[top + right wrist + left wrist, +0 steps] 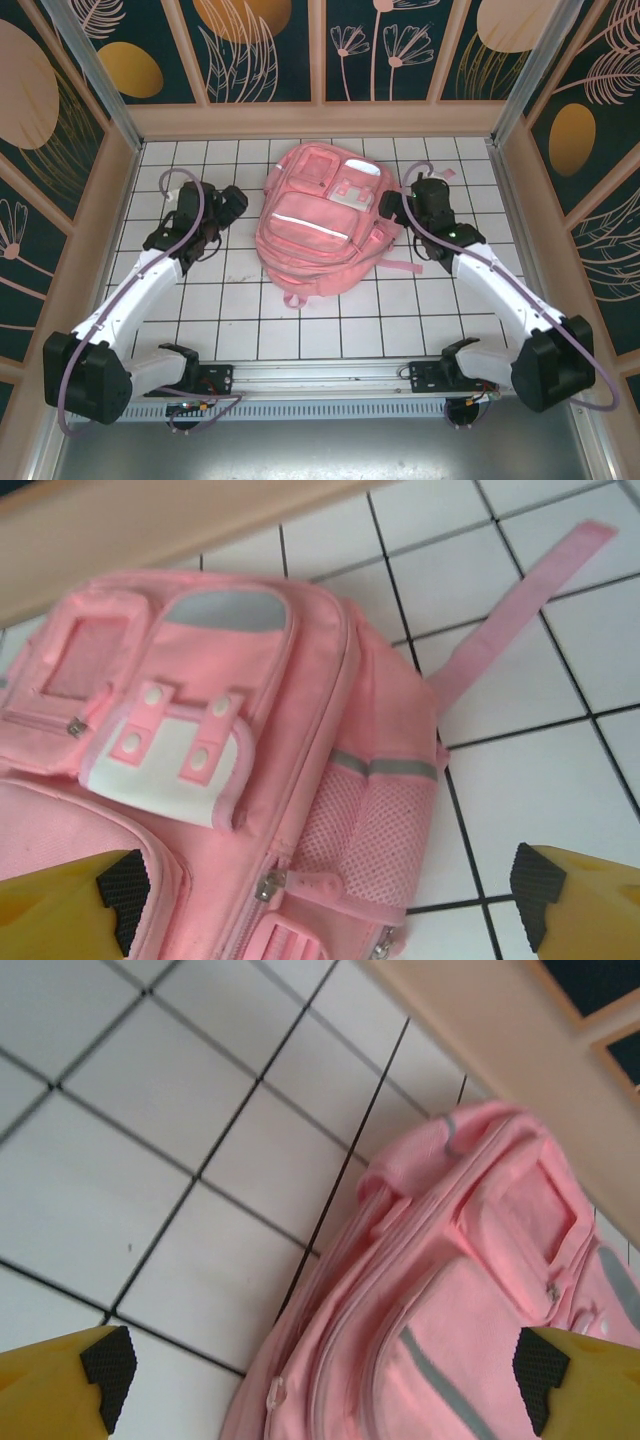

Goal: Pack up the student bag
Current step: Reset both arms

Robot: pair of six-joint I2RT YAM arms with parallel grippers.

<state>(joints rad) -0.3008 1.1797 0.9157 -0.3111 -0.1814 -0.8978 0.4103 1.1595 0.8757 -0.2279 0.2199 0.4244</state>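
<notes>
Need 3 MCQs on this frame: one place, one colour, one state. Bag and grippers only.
1. Where does the bag lie?
A. Between the left gripper and the right gripper
B. Left of both arms
C. On the near rail

2. What colour is the strip across the mesh pocket?
A. Green
B. Black
C. Grey

3. How do the left gripper's fingers stand?
A. Shut on a strap
B. Open, holding nothing
C. Shut, empty

Key:
1 A: the top view shows the bag with a gripper on each side.
2 C: the right wrist view shows a grey band over the pink mesh.
3 B: the left wrist view shows the pads far apart, gripping nothing.
</notes>
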